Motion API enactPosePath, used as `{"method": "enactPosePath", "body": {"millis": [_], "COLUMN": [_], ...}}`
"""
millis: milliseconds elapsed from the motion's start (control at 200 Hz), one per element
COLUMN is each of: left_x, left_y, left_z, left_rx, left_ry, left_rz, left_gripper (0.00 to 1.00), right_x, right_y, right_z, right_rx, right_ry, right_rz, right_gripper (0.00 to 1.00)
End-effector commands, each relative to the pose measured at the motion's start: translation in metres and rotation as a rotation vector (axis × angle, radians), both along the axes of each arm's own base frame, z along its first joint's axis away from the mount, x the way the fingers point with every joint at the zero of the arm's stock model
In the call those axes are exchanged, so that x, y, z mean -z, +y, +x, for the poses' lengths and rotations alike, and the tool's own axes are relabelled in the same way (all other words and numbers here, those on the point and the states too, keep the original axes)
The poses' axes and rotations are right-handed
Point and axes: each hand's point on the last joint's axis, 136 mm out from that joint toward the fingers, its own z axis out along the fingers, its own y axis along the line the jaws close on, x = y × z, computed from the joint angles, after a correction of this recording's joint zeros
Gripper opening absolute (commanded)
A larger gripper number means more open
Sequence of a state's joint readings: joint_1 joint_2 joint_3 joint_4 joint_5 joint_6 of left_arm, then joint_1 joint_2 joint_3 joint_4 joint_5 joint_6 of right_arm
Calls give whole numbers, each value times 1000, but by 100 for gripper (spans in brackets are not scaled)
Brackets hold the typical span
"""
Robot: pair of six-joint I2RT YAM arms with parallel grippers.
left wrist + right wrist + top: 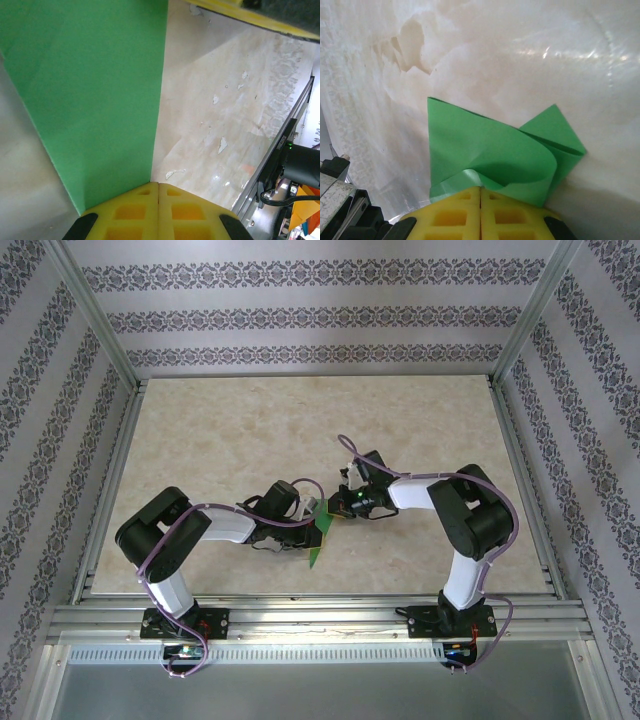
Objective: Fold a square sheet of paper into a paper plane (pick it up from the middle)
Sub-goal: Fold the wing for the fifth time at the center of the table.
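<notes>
Both arms reach in toward the near middle of the desk (200,440) and meet over the green paper sheet (318,542), which rests on the surface between them. I judge this is so the folds can be worked on the desk top with one arm as the anchor. The left gripper (158,202) has its jaws pressed together, the yellow pads (127,214) meeting along a closed seam. A broad flat panel of the sheet (95,100) extends straight from them, so it appears to pinch the paper by one edge and hold that panel down against the desk. The right gripper (480,207) likewise has its jaws closed, pinching the paper where several layers gather. From its wrist camera the sheet (480,145) is already partly folded. One panel lies on the desk, a loose curl (532,172) bulges beside the pads, and a pointed corner (560,132) sticks out to the side. That curl suggests the crease there is not yet pressed sharp, so the task looks mid-way, with no slim dart formed yet. With two grips so close together on thin paper, any pull apart could tear it or skew the fold line, so the next move calls for small, coordinated motion.
</notes>
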State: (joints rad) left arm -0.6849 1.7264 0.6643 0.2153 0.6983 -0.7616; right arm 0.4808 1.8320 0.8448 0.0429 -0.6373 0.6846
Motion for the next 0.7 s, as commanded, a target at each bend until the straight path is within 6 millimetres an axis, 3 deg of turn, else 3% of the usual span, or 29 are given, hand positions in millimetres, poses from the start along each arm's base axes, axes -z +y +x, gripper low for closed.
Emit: {"method": "enactPosePath", "body": {"millis": [0,275,395,605,699], "left_x": [22,23,22,21,20], "left_y": [23,25,25,24,23], "left_z": [-22,-24,-22,-20,-18], "left_rx": [6,3,-1,-5,-8], "left_ry": [84,85,79,74,68], "left_rz": [102,108,105,106,102], "left_gripper": [0,0,0,0,0], "right_x": [4,2,-10,-52,-59], "right_y": [-18,-41,-41,-42,-26], "right_z": [32,56,60,47,28], "right_rx": [93,186,182,174,119], "right_ry": [-67,-91,-110,-198,-195], "right_rz": [-70,-108,-90,-32,25], "right_gripper": [8,9,9,12,13]}}
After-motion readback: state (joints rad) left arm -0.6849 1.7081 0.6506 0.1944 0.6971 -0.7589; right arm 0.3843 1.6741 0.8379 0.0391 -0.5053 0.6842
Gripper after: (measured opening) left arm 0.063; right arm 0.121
